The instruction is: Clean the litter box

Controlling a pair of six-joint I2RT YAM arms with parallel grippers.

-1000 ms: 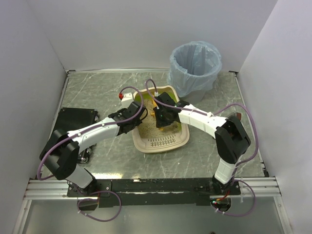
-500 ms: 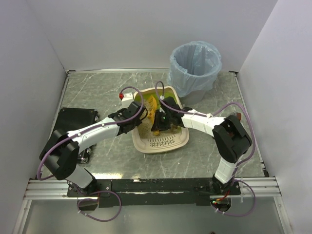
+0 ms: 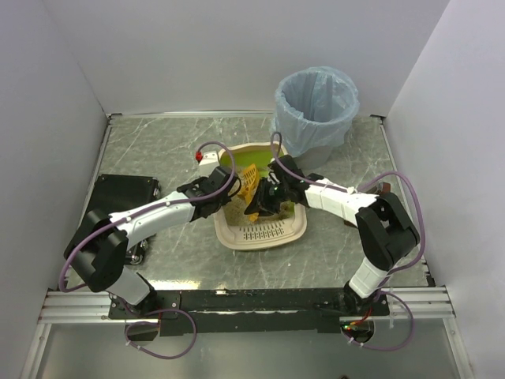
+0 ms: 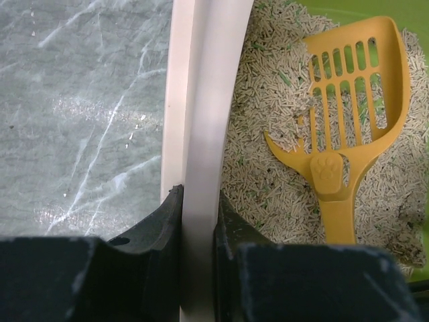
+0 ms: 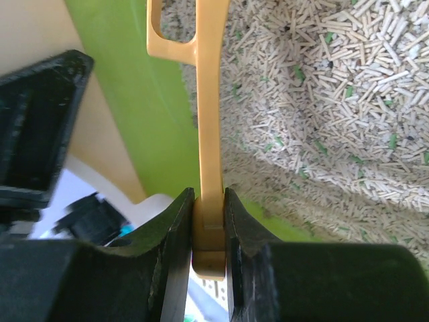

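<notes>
1. Cream-rimmed and lime-green inside, the litter box [image 3: 260, 234] lies on the grey marbled worktop [image 3: 158, 150]. Its slotted lip is at the near end, and one arm reaches in from each side.
2. Beige pellet litter [image 4: 268, 168] flecked with green covers the box floor.
3. At the box's left rim, the left end effector [image 4: 199, 201] is clamped on the wall. One finger is outside against the cream plastic, and the other is inside, above the litter.
4. From the box's right side, the right end effector [image 5: 209, 201] reaches over the litter and grips an orange scoop [image 4: 355, 121] by the end of its handle. The two fingers press flat on either face of the thin handle.
5. The scoop's slotted blade points toward the box's far end, close to the green wall at the far left. In the top view it looks raised at an angle over the litter. A few pellets sit on the left edge of the blade, and a paw print is moulded where the handle meets it.
6. A darker grey clump [image 4: 405, 228] lies in the litter just right of the scoop handle.
7. Just beyond the box's far right corner stands a grey round bin [image 3: 309, 154] lined with a light-blue bag [image 3: 316, 99]. Whether bin and box touch I cannot tell.
8. Well to the left of the box, a flat black slab [image 3: 122, 193] rests on the worktop, partly under the left arm.
</notes>
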